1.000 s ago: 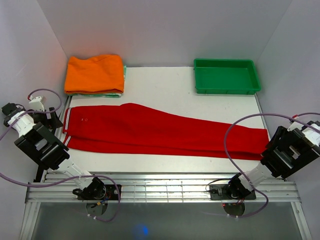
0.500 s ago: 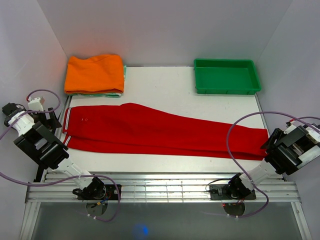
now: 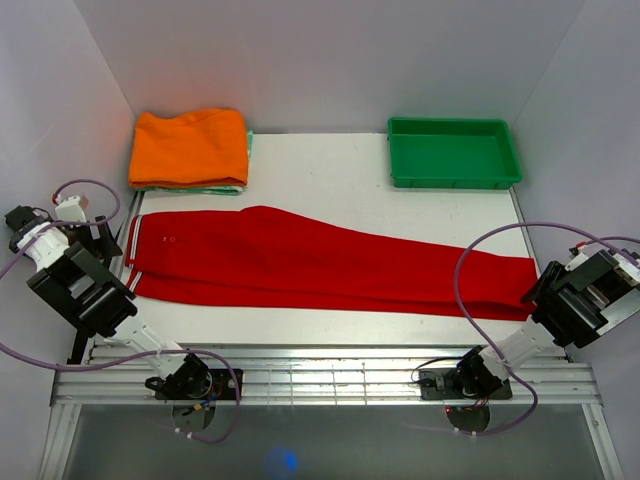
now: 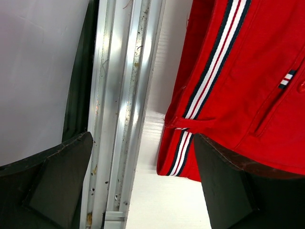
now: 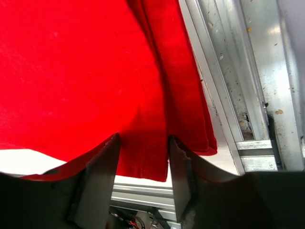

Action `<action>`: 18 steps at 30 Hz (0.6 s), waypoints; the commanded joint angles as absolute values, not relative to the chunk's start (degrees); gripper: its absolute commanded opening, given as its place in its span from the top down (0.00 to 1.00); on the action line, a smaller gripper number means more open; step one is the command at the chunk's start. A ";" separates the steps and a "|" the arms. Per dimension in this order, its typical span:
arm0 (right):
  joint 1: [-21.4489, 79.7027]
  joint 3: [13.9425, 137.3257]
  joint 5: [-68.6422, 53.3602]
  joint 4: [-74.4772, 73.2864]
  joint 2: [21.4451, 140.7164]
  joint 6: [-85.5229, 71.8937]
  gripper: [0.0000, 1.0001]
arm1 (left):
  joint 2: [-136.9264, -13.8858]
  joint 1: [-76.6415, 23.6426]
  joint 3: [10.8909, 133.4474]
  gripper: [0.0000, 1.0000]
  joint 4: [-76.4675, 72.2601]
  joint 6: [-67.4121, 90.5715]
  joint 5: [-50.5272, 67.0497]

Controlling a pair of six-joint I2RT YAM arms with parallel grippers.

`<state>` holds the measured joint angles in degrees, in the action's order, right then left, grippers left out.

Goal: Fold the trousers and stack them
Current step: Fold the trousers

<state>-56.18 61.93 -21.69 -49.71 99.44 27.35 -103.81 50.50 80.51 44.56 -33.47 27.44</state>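
Note:
Red trousers (image 3: pixel 320 262) lie flat across the table, folded lengthwise, with the waist at the left and the leg hems at the right. My left gripper (image 3: pixel 105 240) is open at the table's left edge beside the waist. In the left wrist view the gripper (image 4: pixel 143 191) is open, with the striped waistband corner (image 4: pixel 183 148) between its fingers (image 4: pixel 233 191). My right gripper (image 3: pixel 535 292) is closing over the hems. In the right wrist view the gripper (image 5: pixel 143 176) straddles the red hem edge (image 5: pixel 143 143) while closing on it.
A folded orange garment (image 3: pixel 190 148) lies on a green one at the back left. A green tray (image 3: pixel 452 152) stands at the back right. Aluminium rails (image 3: pixel 320 375) run along the near edge and both sides of the table (image 3: pixel 320 170).
My right arm has shifted slightly right and down over the hem end. The left arm and the trousers have barely moved.

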 commanded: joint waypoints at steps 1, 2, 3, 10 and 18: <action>-60.38 59.59 -21.97 -51.16 105.12 25.84 0.52 | -105.47 50.89 82.79 0.02 44.30 -32.70 26.55; -60.47 60.02 -22.23 -51.15 105.20 25.67 0.64 | -105.90 50.89 83.58 0.02 44.91 -32.70 26.37; -60.47 60.46 -22.50 -51.24 105.29 25.66 0.73 | -107.04 50.89 84.28 0.02 45.70 -32.96 26.37; -60.47 64.33 -25.22 -53.17 105.29 26.80 0.92 | -114.59 51.33 95.44 0.02 56.76 -38.67 30.67; -60.29 65.39 -26.72 -55.02 105.38 27.95 0.92 | -120.06 51.50 99.58 0.07 65.73 -43.94 36.29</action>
